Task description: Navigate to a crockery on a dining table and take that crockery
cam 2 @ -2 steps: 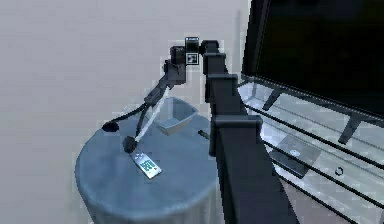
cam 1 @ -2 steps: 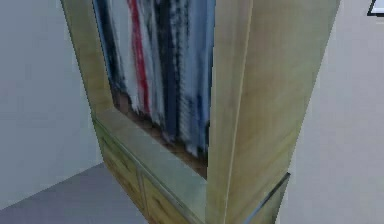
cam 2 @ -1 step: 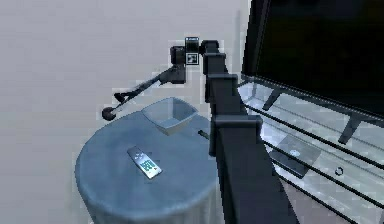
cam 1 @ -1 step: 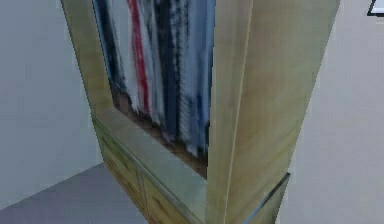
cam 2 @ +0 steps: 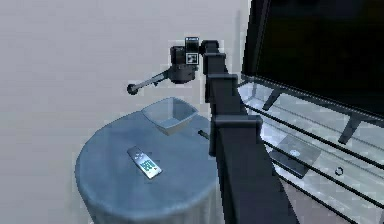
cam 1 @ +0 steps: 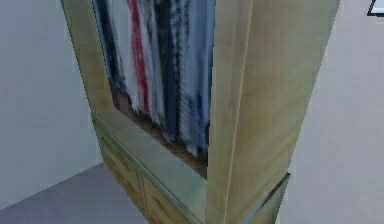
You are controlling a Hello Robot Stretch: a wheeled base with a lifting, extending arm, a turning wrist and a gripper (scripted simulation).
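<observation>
The dark two-fingered gripper (cam 2: 137, 86) is hanging against bare wall, holding nothing, its jaw setting impossible to tell, while the small pale square open-topped dish (cam 2: 172, 116) is sitting just below and rightward of its fingertips, near the round blue-grey table's (cam 2: 110, 170) far edge.

Tall pale wood wardrobe (cam 1: 240, 110) seen close, upper part packed with hanging clothes (cam 1: 160, 60) in blue, white, red and dark colours, drawers (cam 1: 130, 170) below the clothes, grey wall (cam 1: 35, 90) behind, grey floor (cam 1: 70, 205) at the lower left
</observation>
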